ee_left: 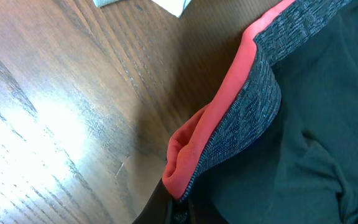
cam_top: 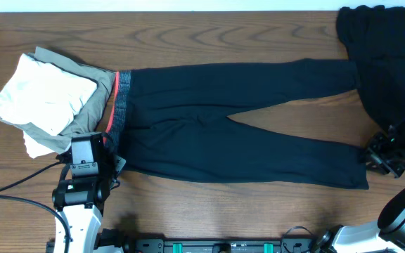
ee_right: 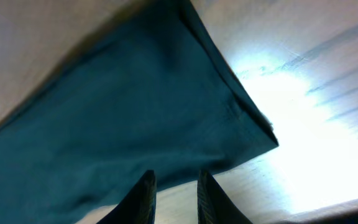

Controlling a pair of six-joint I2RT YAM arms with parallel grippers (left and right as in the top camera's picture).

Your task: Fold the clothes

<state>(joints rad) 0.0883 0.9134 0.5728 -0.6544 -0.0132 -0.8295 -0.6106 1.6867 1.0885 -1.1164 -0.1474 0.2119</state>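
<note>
Overhead, we see the leggings flat on the tabletop, stretched between the left fingers and right fingers. At the left wrist, the fingers are clamped on the waistband (coral-edged). At the right wrist, the fingers stand slightly apart, with the leg hem just ahead.

The leggings lie flat on the table, stretched from the left gripper across to the right gripper. Their waistband runs away from the left gripper toward the table's far side, with its near corner at that gripper's tip. Beyond the left gripper and to its left sits a pile of folded cloth, lying against the waistband. The near leg's cuff lies just in front of the right gripper. Beyond the right gripper, a second garment lies over the far leg's end and reaches the table's far edge.
</note>
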